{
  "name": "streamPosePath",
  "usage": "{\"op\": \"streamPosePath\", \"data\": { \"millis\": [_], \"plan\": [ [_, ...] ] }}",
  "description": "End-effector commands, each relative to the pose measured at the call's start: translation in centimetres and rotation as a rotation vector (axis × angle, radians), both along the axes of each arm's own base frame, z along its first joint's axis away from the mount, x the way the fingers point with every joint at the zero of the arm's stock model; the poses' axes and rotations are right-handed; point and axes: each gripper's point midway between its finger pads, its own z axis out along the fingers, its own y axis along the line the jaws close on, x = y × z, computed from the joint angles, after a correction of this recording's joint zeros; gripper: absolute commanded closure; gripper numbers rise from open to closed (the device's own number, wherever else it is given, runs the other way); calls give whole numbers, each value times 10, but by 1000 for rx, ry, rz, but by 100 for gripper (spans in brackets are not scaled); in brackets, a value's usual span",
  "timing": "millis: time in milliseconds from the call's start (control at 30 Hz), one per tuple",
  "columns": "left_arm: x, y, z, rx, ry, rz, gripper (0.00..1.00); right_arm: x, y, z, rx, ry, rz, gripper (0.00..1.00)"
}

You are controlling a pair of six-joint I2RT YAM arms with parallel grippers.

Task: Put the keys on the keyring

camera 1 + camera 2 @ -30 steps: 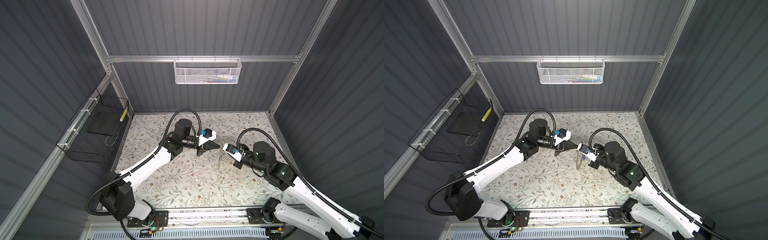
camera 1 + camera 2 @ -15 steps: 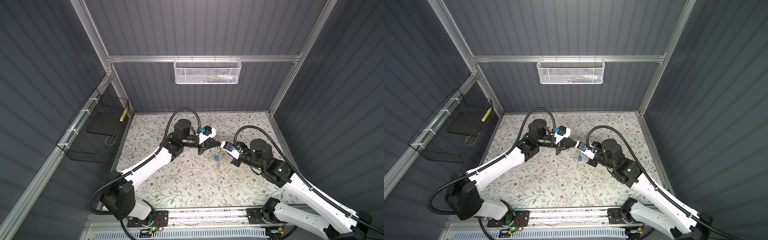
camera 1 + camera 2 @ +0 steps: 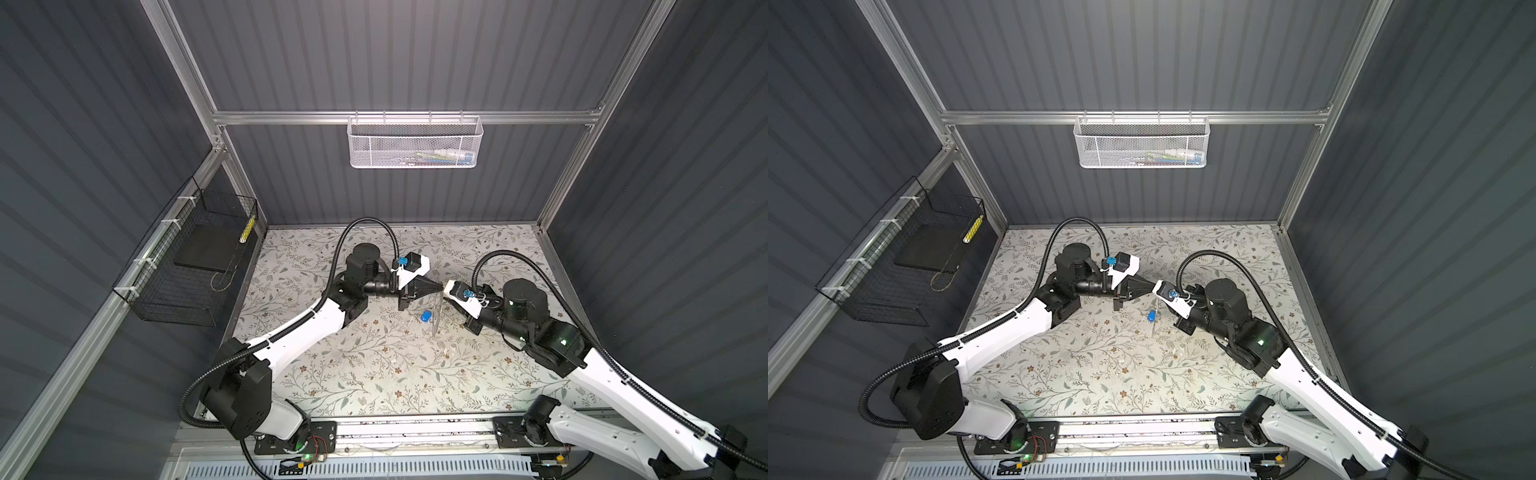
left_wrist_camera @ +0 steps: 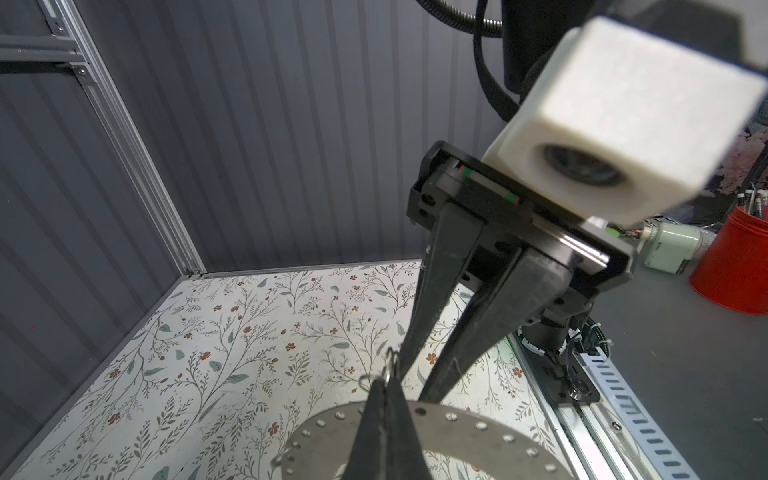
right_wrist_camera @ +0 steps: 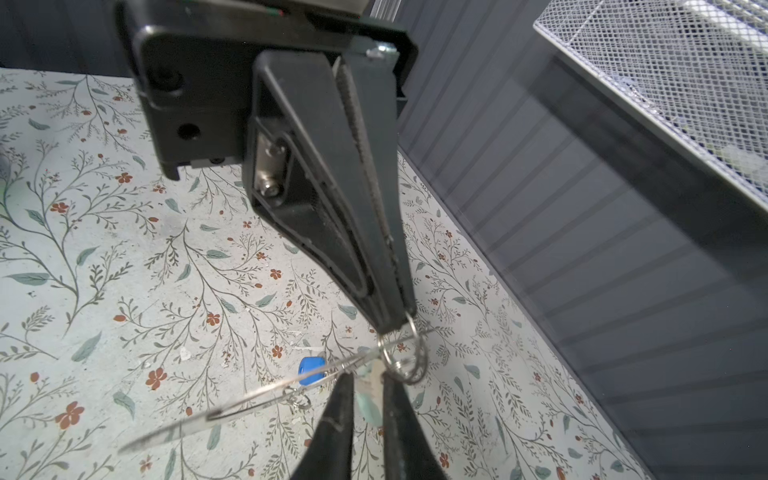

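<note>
1. Top views: left gripper (image 3: 439,286) closed, tip raised above mat (image 3: 374,374); keyring (image 3: 435,322) hanging edge-on beneath, blue key (image 3: 425,327) just beside it.
2. Left wrist: clamped tight on keyring's holed rim; right gripper (image 4: 417,384) slightly parted, tips close to that rim.
3. Right wrist: narrow gap between fingers (image 5: 336,419), nothing gripped; small ring (image 5: 409,365) at left gripper's tip; blue key behind keyring, link unclear.
</note>
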Motion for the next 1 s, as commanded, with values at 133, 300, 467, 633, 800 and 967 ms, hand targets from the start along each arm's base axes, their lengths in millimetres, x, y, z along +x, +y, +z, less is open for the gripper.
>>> {"op": "streamPosePath", "data": {
  "millis": [133,300,467,633,800,967],
  "plan": [
    [-12,6,11,-53,-34,-76,100,-15,-19,15,79,11,-17,76],
    [-18,7,14,-60,-45,-112,100,-18,-16,27,164,42,15,77],
    [-19,7,13,-47,-48,-127,100,-18,-8,35,219,83,50,77],
    [-19,7,12,-36,-53,-129,100,-18,2,31,228,133,90,77],
    [-20,7,13,-35,-57,-127,100,-14,5,28,230,147,91,78],
    [-20,8,12,-29,-62,-130,100,-11,6,27,234,154,89,81]
  ]
}}
